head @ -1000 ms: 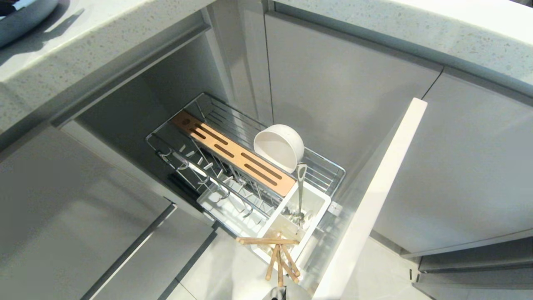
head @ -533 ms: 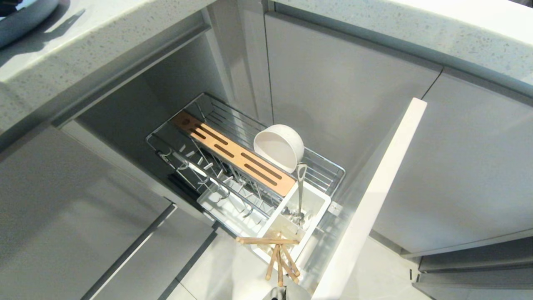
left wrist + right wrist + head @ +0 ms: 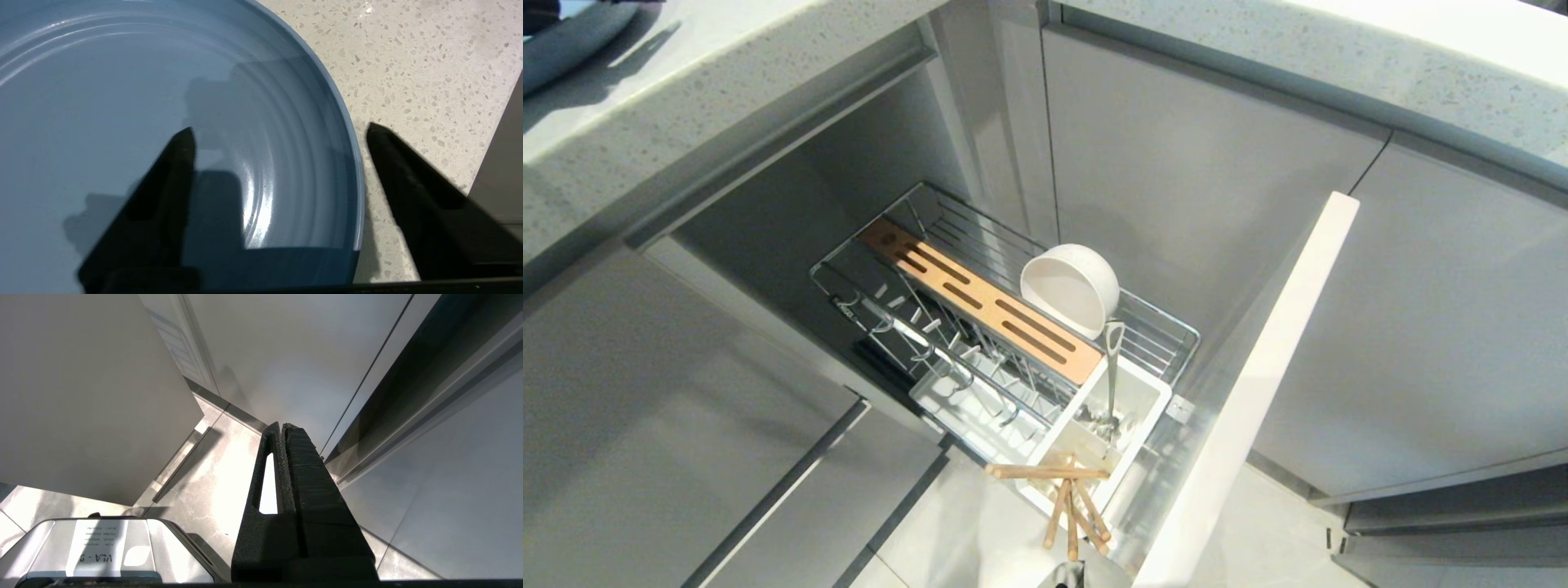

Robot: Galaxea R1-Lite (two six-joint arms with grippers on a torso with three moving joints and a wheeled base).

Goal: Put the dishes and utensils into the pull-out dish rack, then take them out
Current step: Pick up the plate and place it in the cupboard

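Unmoved: the blue plate (image 3: 564, 41) lies flat now, as it did before.
Left end effector (image 3: 278, 134): fingers apart, straddling the plate rim on the desk (image 3: 416, 61).
Advice: close squarely on the rim before lifting toward the dish rack (image 3: 1013, 327).
Right end effector (image 3: 282, 428): closed, parked low.

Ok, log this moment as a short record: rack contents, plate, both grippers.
rack: pull-out dish rack drawn out of the cabinet
bowl: cream-white bowl tilted on its side in the rack, beside the wooden strip
spoon: metal utensil upright in the white caddy
chopsticks: wooden chopsticks in the caddy's near end, one lying across the rim
plate: light-blue plate on the speckled countertop, not in the rack
left gripper: left gripper open, fingers straddling the plate's rim
right gripper: right gripper shut, empty, pointing at the floor
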